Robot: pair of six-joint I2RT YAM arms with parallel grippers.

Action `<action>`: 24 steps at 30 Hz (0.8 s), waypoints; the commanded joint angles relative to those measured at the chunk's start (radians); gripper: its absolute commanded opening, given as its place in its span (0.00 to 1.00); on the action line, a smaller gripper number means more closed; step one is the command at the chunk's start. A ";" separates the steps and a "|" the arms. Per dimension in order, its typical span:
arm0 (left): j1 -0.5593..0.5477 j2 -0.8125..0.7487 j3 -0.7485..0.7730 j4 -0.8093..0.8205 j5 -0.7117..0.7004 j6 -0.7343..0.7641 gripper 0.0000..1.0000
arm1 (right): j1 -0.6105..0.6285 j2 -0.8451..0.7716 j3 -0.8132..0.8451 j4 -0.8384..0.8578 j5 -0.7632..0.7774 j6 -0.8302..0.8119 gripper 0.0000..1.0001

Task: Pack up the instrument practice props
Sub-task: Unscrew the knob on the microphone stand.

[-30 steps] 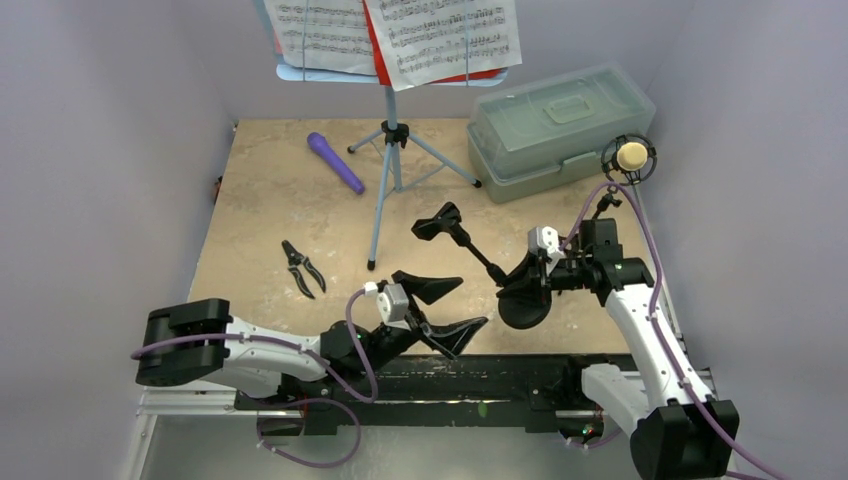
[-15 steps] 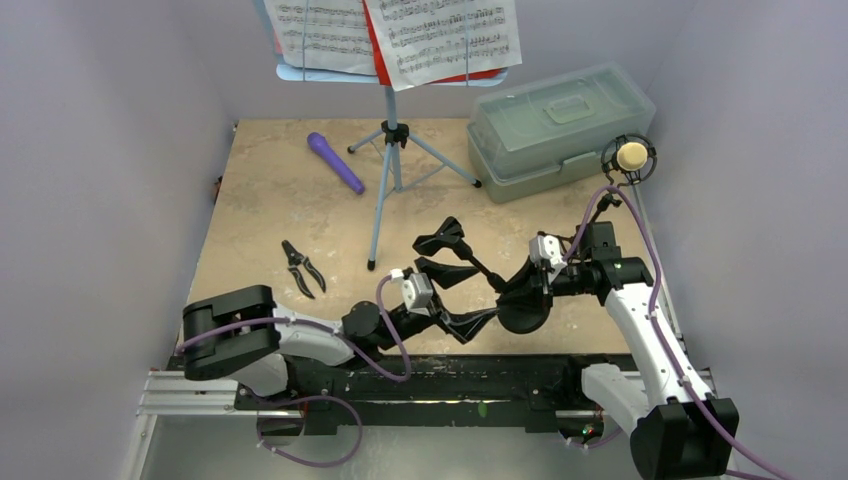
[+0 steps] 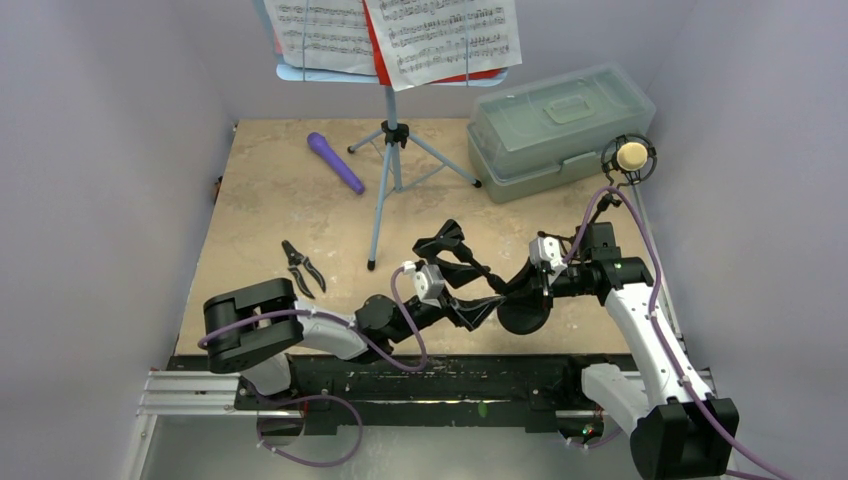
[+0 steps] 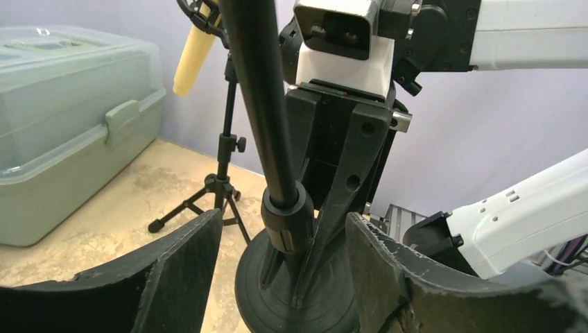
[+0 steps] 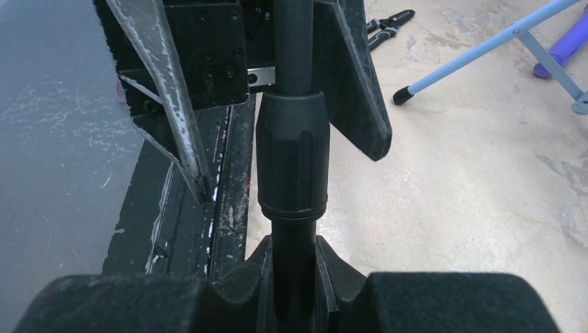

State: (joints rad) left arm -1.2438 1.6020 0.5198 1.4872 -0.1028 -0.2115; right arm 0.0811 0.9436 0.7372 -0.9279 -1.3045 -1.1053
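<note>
My right gripper is shut on the stem of the black round-base mic holder and holds it tilted, clip end pointing left. In the right wrist view its pads clamp the stem. My left gripper is open, and its fingers straddle the stem's collar without touching it. The purple microphone lies at the back left. The tan microphone sits in the tripod ring holder. The pale-blue music rack holds the sheet-music pages.
The translucent grey-green lidded box stands shut at the back right, also in the left wrist view. Black pliers lie on the tan table left of the rack's front leg. Purple walls enclose three sides.
My left arm has swung right and forward, bringing its open fingers around the holder's stem. My right gripper has kept its hold, and the holder has shifted slightly.
</note>
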 commanded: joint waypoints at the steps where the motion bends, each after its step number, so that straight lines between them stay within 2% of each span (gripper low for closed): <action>1: 0.014 0.024 0.040 0.163 0.010 -0.058 0.61 | -0.001 -0.002 0.038 0.002 -0.076 -0.024 0.00; 6: 0.021 0.035 0.046 0.193 0.017 -0.094 0.48 | -0.001 -0.002 0.038 0.003 -0.072 -0.024 0.00; 13: 0.021 0.067 0.074 0.220 0.028 -0.152 0.44 | -0.001 0.000 0.038 0.008 -0.061 -0.021 0.00; 16: 0.021 0.080 0.079 0.239 0.024 -0.172 0.33 | -0.001 -0.002 0.039 0.010 -0.058 -0.019 0.00; 20: 0.020 0.079 0.080 0.229 0.005 -0.187 0.03 | -0.001 0.000 0.040 0.012 -0.053 -0.014 0.00; 21: 0.020 0.076 0.079 0.226 -0.005 -0.189 0.00 | -0.001 0.000 0.040 0.013 -0.051 -0.012 0.00; 24: 0.007 0.066 0.066 0.239 -0.059 -0.194 0.00 | -0.001 0.000 0.041 0.030 -0.040 0.006 0.00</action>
State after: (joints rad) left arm -1.2266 1.6737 0.5705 1.4872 -0.0902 -0.3660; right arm 0.0784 0.9493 0.7376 -0.9268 -1.2968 -1.1030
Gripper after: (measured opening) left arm 0.193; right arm 0.221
